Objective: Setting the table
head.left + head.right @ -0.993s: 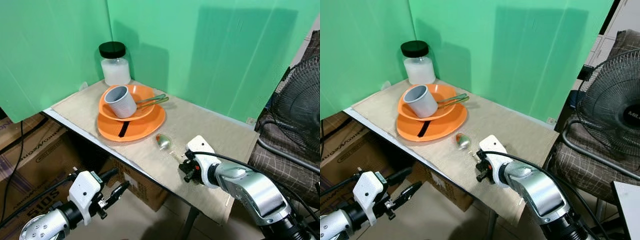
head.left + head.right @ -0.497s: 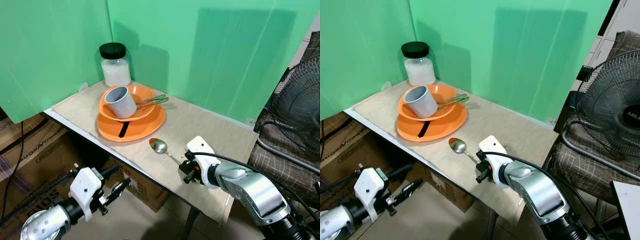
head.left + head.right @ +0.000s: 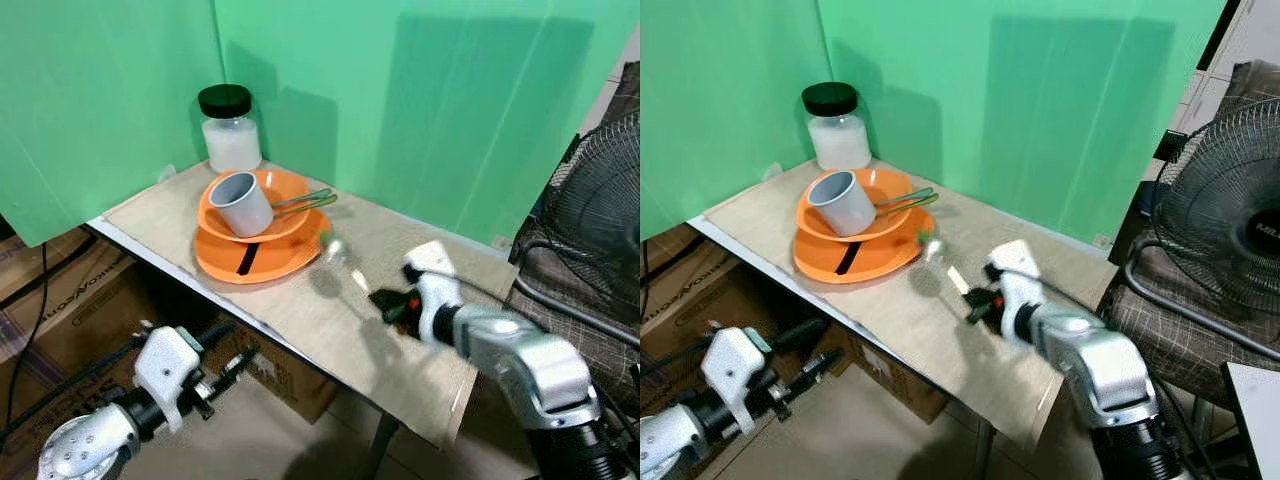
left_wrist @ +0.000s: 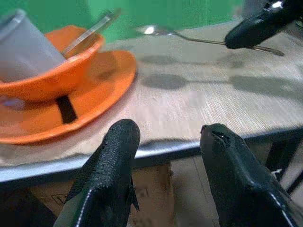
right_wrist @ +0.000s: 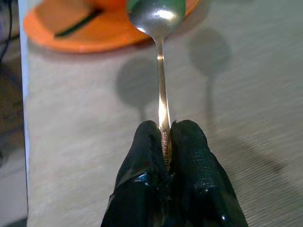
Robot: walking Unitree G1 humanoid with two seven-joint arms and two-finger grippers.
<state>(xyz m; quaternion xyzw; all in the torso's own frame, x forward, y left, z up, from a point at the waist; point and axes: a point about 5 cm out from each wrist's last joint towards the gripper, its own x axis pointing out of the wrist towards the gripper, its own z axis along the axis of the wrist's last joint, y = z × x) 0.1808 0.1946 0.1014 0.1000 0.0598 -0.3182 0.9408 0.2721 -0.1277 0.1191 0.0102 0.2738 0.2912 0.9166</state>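
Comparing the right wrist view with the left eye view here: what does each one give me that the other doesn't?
Right wrist view alone: the right gripper has its fingers pinched tight on the spoon handle, with the bowl held above the cloth and casting a shadow. Left eye view alone: the jar, the grey cup tipped in the orange bowl, the fan, and the left gripper below the table edge. Both: the orange plate and the beige tablecloth.
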